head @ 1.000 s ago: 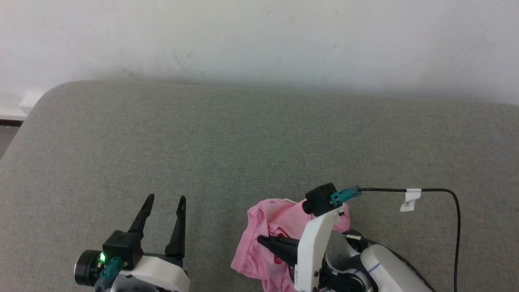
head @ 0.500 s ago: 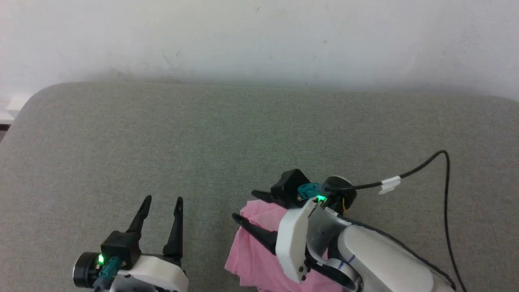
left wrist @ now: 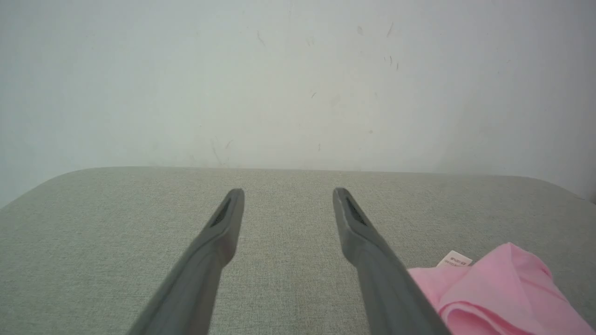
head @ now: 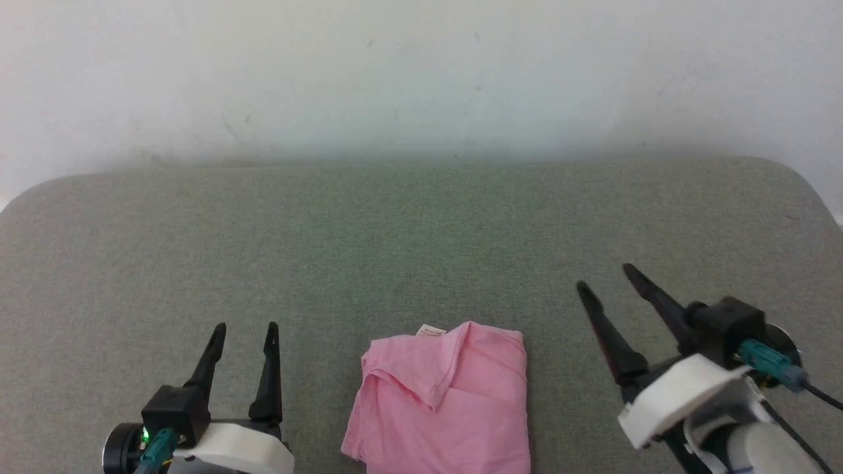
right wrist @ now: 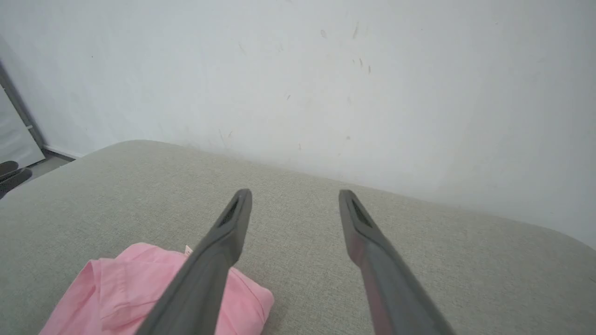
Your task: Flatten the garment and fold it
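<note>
Pink garment (head: 444, 401) lies folded at the near edge of the grey padded surface (head: 395, 230), between left gripper (head: 246, 325) and right gripper (head: 602, 276), both spread wide and empty; folding looks finished, next perhaps drawing both grippers back.

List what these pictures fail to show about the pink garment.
- Head view: near edge of the garment, cut off at the bottom.
- Label: print too small to read.
- Left wrist view: a finger of the left gripper hides part of it.
- Right wrist view: a finger of the right gripper crosses its middle.
- Lower layers: under the top fold.
</note>
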Robot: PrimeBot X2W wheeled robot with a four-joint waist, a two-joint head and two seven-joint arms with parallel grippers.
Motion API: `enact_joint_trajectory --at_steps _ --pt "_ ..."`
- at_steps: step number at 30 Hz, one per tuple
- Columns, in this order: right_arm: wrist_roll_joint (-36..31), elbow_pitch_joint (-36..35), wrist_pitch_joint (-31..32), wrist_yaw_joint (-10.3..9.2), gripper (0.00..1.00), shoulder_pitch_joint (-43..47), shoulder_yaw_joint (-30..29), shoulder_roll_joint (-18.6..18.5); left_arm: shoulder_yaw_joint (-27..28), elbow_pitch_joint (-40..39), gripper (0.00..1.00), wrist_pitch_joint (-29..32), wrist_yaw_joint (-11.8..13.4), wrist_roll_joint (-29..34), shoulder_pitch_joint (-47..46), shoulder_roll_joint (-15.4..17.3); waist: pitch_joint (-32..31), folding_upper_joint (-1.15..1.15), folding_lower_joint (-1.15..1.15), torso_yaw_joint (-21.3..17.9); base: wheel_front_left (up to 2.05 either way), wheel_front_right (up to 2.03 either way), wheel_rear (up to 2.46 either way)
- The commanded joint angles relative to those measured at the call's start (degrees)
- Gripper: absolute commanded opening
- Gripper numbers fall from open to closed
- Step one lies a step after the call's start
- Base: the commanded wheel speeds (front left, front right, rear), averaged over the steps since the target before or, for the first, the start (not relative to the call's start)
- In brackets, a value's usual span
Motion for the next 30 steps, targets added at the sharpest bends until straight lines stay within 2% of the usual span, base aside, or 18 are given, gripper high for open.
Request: enact_joint_trajectory --at_steps 1,4,10,15,18,21,23,27,30 --pt "-1.03 -1.76 -0.86 -0.03 1.0 3.01 -3.35 0.56 0.68 -0.61 1.0 -0.26 0.32 -0.1 1.04 -0.12 -0.65 0.0 0.0 -1.04 0.0 0.0 0.0" --pt "-2.64 -4.44 -0.98 -0.03 1.0 7.31 -8.1 1.57 1.39 -0.99 1.0 -0.26 0.28 -0.02 1.68 -0.18 -0.87 0.0 0.0 -1.65 0.0 0.0 0.0" --pt "-4.1 -8.28 -0.57 -0.03 1.0 13.83 -14.05 4.65 2.61 -1.28 1.0 -0.27 0.3 -0.05 2.99 -0.36 -1.01 0.0 0.0 -2.6 0.0 0.0 0.0" --pt "-1.66 -7.74 1.37 -0.03 1.0 16.23 -19.74 7.03 3.4 -1.22 1.0 -0.27 -0.04 -0.2 3.64 -0.31 -1.06 0.0 0.0 -3.11 0.0 0.0 0.0" --pt "3.81 -3.97 5.1 -0.03 1.0 16.24 -25.16 8.07 3.54 -1.31 1.0 -0.27 -0.46 -0.17 3.77 -0.42 -0.85 0.0 0.0 -3.03 0.0 0.0 0.0" --pt "11.96 1.86 11.16 -0.03 1.0 14.82 -27.17 8.52 3.66 -1.23 1.0 -0.27 -1.01 -0.19 3.71 -0.56 -0.6 0.0 0.0 -2.65 0.0 0.0 0.0" --pt "18.76 6.09 16.75 -0.03 1.0 13.56 -25.44 8.62 3.87 -1.09 1.0 -0.27 -1.3 -0.3 3.68 -0.71 -0.46 0.0 0.0 -2.35 0.0 0.0 0.0" --pt "28.29 12.66 26.79 -0.03 1.0 10.93 -20.19 8.11 4.2 -0.31 1.0 -0.27 -1.7 -0.51 3.31 -1.1 -0.21 0.0 0.0 -1.2 0.0 0.0 0.0" --pt "33.65 15.66 30.36 -0.03 1.0 8.31 -16.37 8.36 4.23 -0.25 1.0 -0.27 -1.83 -0.22 2.83 -1.43 0.14 0.0 0.0 -0.34 0.0 0.0 0.0"
